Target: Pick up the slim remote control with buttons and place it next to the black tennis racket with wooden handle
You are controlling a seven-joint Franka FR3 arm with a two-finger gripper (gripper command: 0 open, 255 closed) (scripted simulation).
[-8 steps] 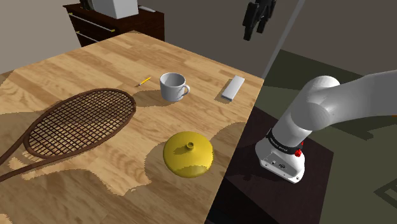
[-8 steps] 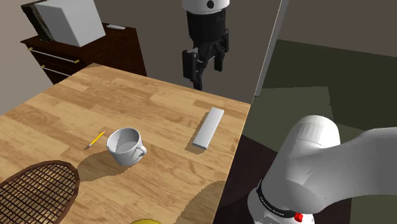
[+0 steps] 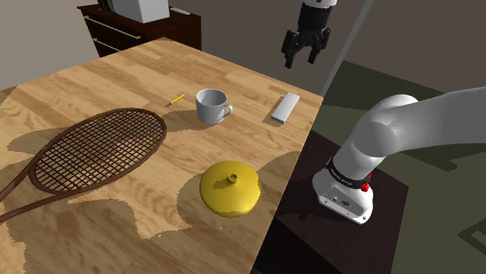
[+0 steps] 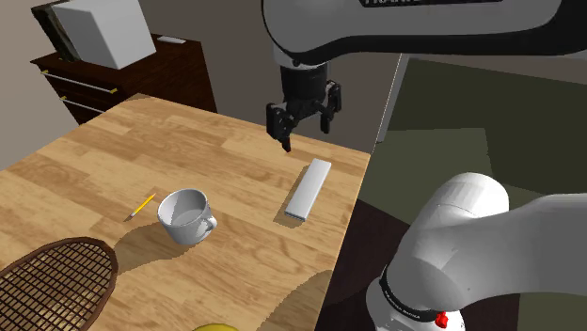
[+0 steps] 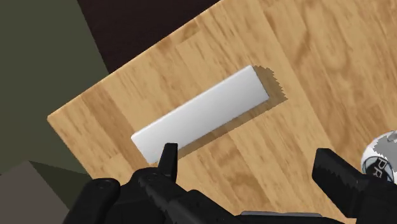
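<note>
- The white Franka arm's black end effector (image 3: 301,57) hovers in the air above the corner of the wooden desk (image 3: 117,86) on the side that faces the robot's stand. Its two fingers stand apart and hold nothing.
- The slim remote control (image 3: 286,107), drawn as a plain pale slab with no buttons to make out, lies flat on the desk close to that corner, just inside the edge facing the stand.
- In the wrist view the remote control (image 5: 202,113) sits below the end effector (image 5: 248,159), closer to one finger than the other and touched by neither. It lies slantwise to the line between the fingers.
- In the second exterior view the end effector (image 4: 306,132) hangs clear of the remote control (image 4: 309,189), above the desk beyond the remote's far end.
- The tennis racket (image 3: 97,148), with a dark brown frame, rests across the desk toward the opposite edge, well apart from the remote. Its handle runs out of the shoulder view.
- Between the two stand a white mug (image 3: 212,106) with a yellow pencil (image 3: 176,100) near it, and a yellow domed lid (image 3: 230,187) lies nearer the front edge.
- By the look of it, the task is at its opening stage. The reach is under way, but no grasp has been made.
- What appears left is the descent, closing on the remote, the lift, the carry past the mug and the set-down beside the racket.
</note>
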